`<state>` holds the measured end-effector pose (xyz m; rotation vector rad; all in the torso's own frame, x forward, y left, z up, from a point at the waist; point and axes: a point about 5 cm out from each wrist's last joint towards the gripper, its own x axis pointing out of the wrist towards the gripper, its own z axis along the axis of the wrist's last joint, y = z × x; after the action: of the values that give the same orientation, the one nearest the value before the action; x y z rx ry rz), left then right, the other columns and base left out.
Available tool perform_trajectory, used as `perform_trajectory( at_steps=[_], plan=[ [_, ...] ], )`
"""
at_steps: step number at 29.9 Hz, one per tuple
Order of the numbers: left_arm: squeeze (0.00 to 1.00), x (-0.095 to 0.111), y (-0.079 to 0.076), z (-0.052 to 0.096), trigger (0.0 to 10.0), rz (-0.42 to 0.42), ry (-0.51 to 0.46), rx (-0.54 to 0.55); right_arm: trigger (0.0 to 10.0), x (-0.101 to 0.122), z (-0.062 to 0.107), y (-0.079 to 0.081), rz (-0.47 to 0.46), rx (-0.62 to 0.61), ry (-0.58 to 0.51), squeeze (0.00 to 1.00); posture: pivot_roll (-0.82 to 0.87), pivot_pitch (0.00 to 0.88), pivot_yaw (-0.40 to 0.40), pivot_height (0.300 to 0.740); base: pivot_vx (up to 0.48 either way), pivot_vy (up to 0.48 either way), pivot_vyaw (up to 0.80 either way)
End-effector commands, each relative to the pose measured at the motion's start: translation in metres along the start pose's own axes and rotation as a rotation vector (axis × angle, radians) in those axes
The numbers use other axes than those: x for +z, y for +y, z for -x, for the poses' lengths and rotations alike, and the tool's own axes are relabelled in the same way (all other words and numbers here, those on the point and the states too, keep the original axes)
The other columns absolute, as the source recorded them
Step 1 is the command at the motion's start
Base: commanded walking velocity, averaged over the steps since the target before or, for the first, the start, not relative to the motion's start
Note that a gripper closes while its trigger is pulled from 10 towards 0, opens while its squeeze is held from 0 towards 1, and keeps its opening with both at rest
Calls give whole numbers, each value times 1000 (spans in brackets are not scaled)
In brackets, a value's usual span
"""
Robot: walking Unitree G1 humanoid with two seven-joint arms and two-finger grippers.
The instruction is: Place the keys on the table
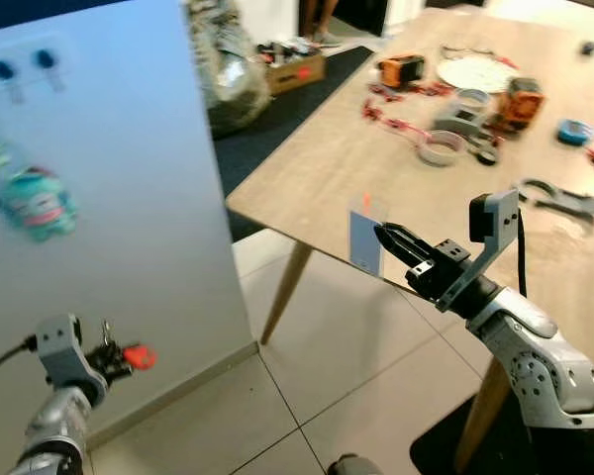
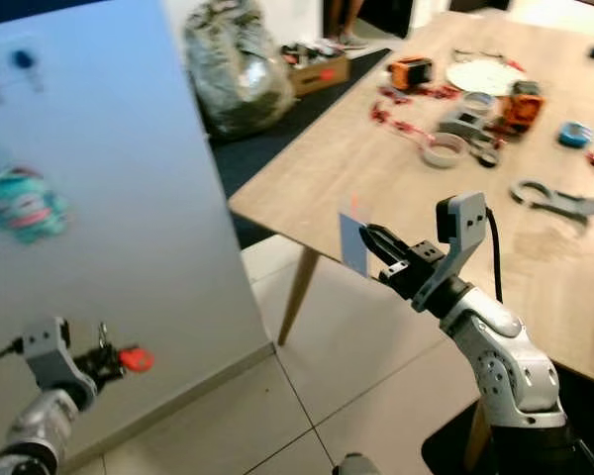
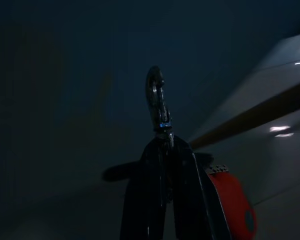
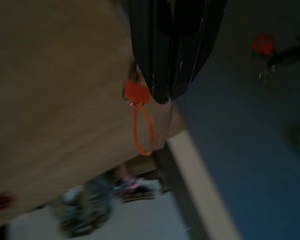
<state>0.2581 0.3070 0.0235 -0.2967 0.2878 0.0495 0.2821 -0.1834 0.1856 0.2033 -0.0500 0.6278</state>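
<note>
The jaws of the left gripper (image 1: 114, 361) are closed on the keys with a red round fob and a silver clip (image 1: 129, 354), low at the robot's left, just beside the pale blue-white panel wall (image 1: 129, 198). In the left wrist view the silver clip (image 3: 157, 102) stands up past the black fingers (image 3: 140, 200) and the red fob (image 3: 232, 205) sits against one finger. The keys hang over the pale tiled floor (image 1: 327, 376), well apart from the tabletop.

The jaws of the right gripper (image 1: 388, 237) are pressed together. Their tips are in the air in front of the near edge of the light wooden tabletop (image 1: 327, 168), holding a small pale blue card with an orange tag (image 1: 365, 240). In the right wrist view an orange tag with a loop (image 4: 140, 117) is held in the air at the fingertips.

The near part of the tabletop, from its corner back to the clutter, is bare wood. Farther in lie a grey tape roll (image 1: 441, 148), orange-and-black tools (image 1: 401, 69), a white round plate (image 1: 475, 72), a blue tape roll (image 1: 574, 132) and a grey curved bracket (image 1: 564, 198). Between the panel wall and the tabletop's slanted wooden leg (image 1: 285, 289) is a gap of open floor. A teal bottle-shaped item (image 1: 38, 203) hangs on the panel.
</note>
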Motion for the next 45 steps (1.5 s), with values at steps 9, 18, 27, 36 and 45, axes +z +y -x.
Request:
perform_trajectory(
  at_steps=[9, 18, 27, 36, 45],
  plan=[
    [0, 37, -13, 2, 10000, -9, -161, -402, 10000, 8, 4, -9, 27, -36, -20, 0, -162, 85, 99, 740, 0, 0, -788],
    [0, 63, -33, 9, 10000, -12, -239, -749, 10000, 11, 5, -13, 37, -46, -29, 0, -160, 80, 95, 740, 0, 0, -788],
    [0, 100, -46, 3, 10000, -84, -375, -786, 10000, 13, 7, -18, 47, -66, -34, 0, -160, 72, 92, 740, 0, 0, -788],
    [0, 147, -94, -8, 10000, -134, -572, -853, 10000, 18, -1, -20, 67, -67, -48, 0, -165, 58, 91, 740, 0, 0, -788],
    [0, 175, -144, -14, 10000, -195, -663, -861, 10000, 17, -5, -26, 103, -110, -33, 0, -167, 61, 90, 740, 0, 0, -438]
  ],
)
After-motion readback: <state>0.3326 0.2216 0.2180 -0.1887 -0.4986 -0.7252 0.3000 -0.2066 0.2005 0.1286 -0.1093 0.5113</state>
